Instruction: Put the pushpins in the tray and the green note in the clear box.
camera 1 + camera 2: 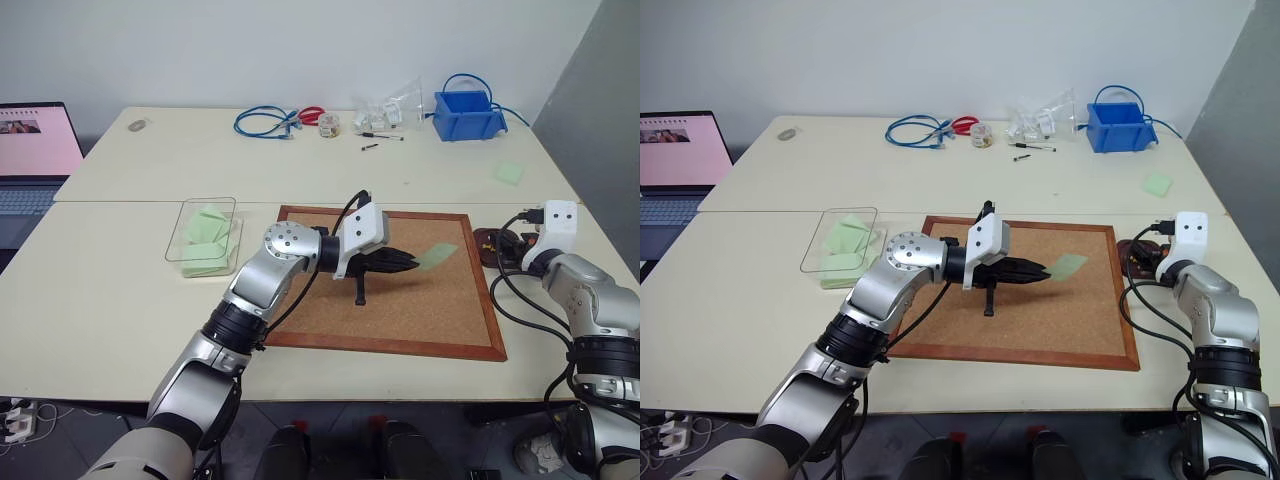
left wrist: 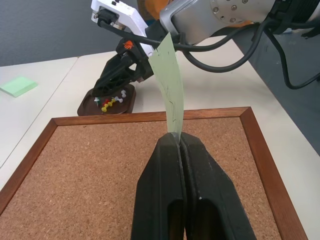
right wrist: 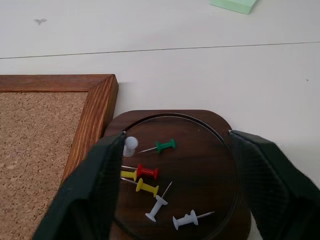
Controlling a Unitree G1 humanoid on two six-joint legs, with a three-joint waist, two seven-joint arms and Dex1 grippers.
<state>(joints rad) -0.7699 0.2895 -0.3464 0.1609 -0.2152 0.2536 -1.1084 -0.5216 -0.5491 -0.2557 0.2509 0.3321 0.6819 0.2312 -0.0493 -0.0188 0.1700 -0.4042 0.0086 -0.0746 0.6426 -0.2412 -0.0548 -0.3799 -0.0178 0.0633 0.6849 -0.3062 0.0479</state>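
Cork board [image 1: 400,300] lying bare — left pincer [image 1: 412,262] clamping green note [image 1: 436,256]; right pincer [image 3: 175,185] gaping over tray [image 3: 210,165] holding pushpins [image 3: 150,172] at 3 o'clock.

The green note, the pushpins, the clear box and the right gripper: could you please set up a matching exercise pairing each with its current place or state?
Things:
1. green note
2. pushpins
3. clear box
4. right gripper

Places or states:
A. open above the tray
B. pinched in the shut left gripper, over the corkboard
C. lying in the dark brown tray
D. on the table left of the corkboard, holding pale green slips

Pairs: 1-B, 2-C, 3-D, 4-A
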